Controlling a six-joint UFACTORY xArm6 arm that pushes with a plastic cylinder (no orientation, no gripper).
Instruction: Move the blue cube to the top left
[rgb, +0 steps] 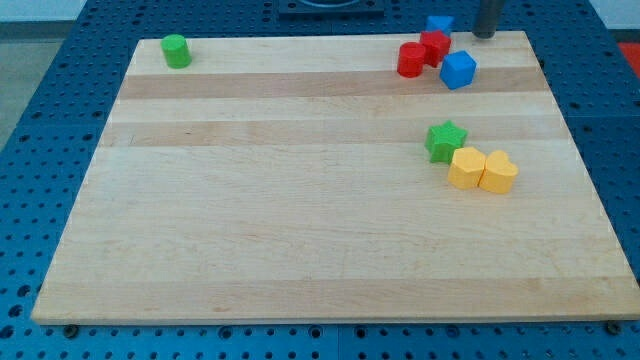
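A blue cube (459, 70) sits near the board's top right, just right of a red cylinder (411, 60) and a second red block (435, 46). Another blue block (440, 23) lies at the top edge behind the red block; its shape is unclear. My tip (486, 36) is at the board's top edge, up and to the right of the blue cube and apart from it, just right of the other blue block. The rod runs out of the view's top.
A green cylinder (177, 50) stands in the top left corner. A green star (446, 141) sits at mid right, with two yellow blocks (466, 168) (498, 172) touching just below it. The wooden board (300, 230) lies on a blue perforated table.
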